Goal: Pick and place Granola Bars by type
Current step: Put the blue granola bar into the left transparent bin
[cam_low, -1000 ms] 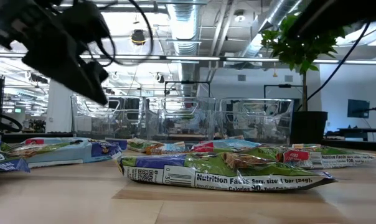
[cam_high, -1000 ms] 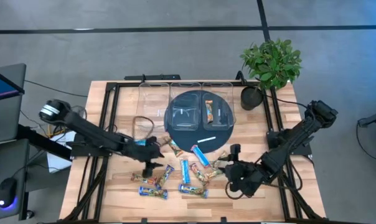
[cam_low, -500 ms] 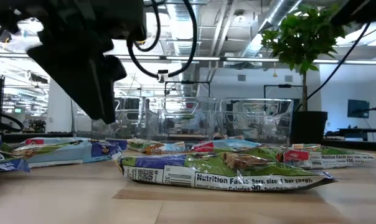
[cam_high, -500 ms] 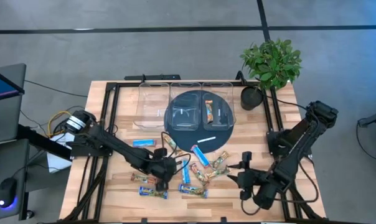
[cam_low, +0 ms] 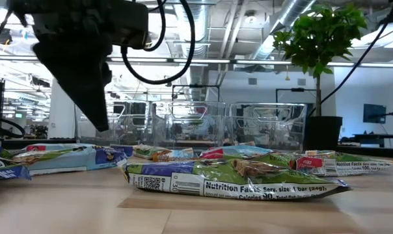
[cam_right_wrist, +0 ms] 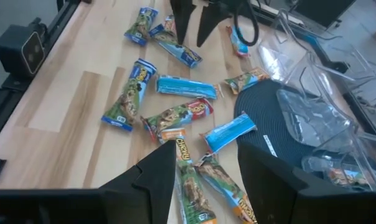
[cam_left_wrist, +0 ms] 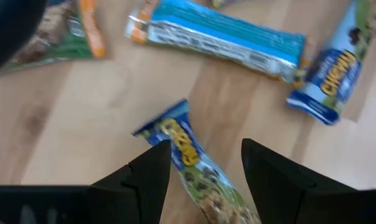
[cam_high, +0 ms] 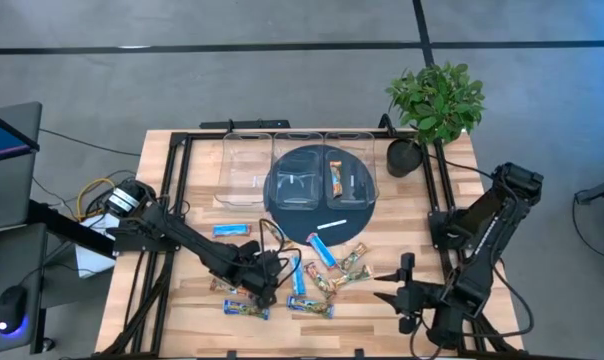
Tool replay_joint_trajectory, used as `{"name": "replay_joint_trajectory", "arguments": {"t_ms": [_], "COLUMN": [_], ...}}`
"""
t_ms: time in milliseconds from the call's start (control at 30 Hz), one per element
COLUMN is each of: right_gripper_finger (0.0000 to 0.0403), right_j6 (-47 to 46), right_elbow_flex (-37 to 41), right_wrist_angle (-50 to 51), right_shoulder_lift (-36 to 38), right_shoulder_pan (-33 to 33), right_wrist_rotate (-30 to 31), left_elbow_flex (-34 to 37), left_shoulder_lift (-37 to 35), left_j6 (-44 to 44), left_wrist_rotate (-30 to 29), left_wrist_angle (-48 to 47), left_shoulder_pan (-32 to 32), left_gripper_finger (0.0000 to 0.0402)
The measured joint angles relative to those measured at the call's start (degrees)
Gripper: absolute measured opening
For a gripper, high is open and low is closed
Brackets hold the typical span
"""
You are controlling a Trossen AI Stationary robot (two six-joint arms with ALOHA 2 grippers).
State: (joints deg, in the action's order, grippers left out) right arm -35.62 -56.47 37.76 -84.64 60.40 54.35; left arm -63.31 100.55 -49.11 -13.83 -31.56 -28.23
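Wooden table (cam_high: 182,290), clear bins (cam_high: 297,165) at back. Left gripper (cam_left_wrist: 203,165) part open, blue-yellow bar (cam_left_wrist: 194,155) between fingers, ungrasped. Right gripper (cam_right_wrist: 203,180) part open, empty. One bar (cam_high: 336,180) binned; most Granola Bars (cam_high: 302,280) unsorted, likely early.

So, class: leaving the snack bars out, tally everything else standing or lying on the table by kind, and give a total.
Clear bins: 3
Dark round mat: 1
White strip: 1
Potted plant: 1
Total: 6
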Motion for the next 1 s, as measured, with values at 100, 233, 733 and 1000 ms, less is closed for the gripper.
{"name": "replay_joint_trajectory", "arguments": {"t_ms": [100,233,733,1000], "right_gripper_finger": [0.0169,0.0169,0.0169,0.0169], "right_j6": [0.0,0.0,-0.5,-0.5], "right_elbow_flex": [0.0,0.0,0.0,1.5], "right_wrist_angle": [0.0,0.0,0.1,-0.1], "right_shoulder_lift": [0.0,0.0,0.0,0.0], "right_shoulder_pan": [0.0,0.0,-0.6,-1.7], "right_wrist_rotate": [0.0,0.0,0.1,0.0], "left_elbow_flex": [0.0,0.0,1.1,1.5], "left_shoulder_lift": [0.0,0.9,4.7,5.3], "left_j6": [-0.4,-1.3,-2.9,1.8], "left_wrist_rotate": [-0.4,-0.4,6.7,6.5], "left_wrist_angle": [0.0,-0.8,-0.9,-2.7], "left_shoulder_pan": [-0.3,-0.3,-0.3,-0.3], "left_gripper_finger": [0.019,0.019,0.019,0.0178]}}
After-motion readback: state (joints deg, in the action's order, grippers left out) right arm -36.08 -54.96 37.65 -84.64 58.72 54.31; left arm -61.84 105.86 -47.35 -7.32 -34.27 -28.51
